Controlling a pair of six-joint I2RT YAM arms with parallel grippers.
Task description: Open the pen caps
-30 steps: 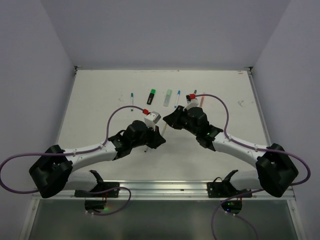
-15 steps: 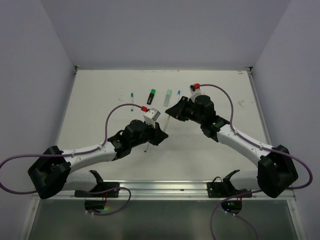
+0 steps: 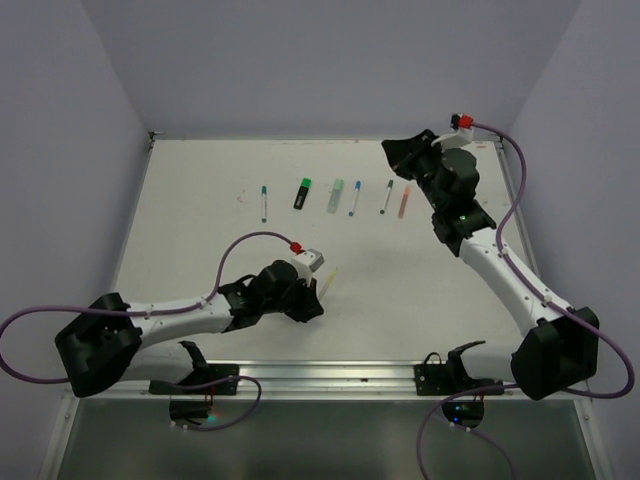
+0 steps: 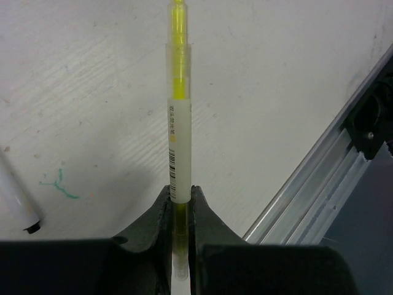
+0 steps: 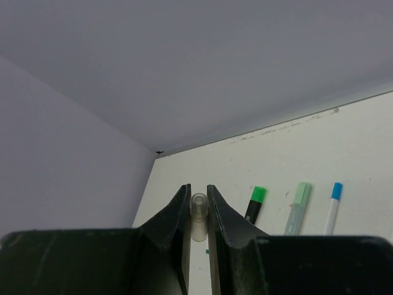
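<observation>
Top: left jaws near-centre, clamped on yellow pen [image 3: 327, 283]; capped pens [image 3: 354, 198] in a row far across the bench [image 3: 200, 240]. Left wrist: jaws pinch the pen barrel, tip bare. Right wrist: right jaws closed on clear cap [image 5: 198, 215], up at far right.

Bright, even light; faint soft shadows.

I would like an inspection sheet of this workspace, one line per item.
Surface: white table, faint pen marks.
Job's things: yellow pen uncapped; clear cap held apart from it; six pens in far row, caps apparently on; white pen beside the left jaws.
Clutter: nothing seen.
Jaws: left jaws shut on yellow pen; right jaws, raised far right, shut on clear cap.
Cables: two purple cables, looping freely.
Surroundings: pale walls; metal rail at near edge.
</observation>
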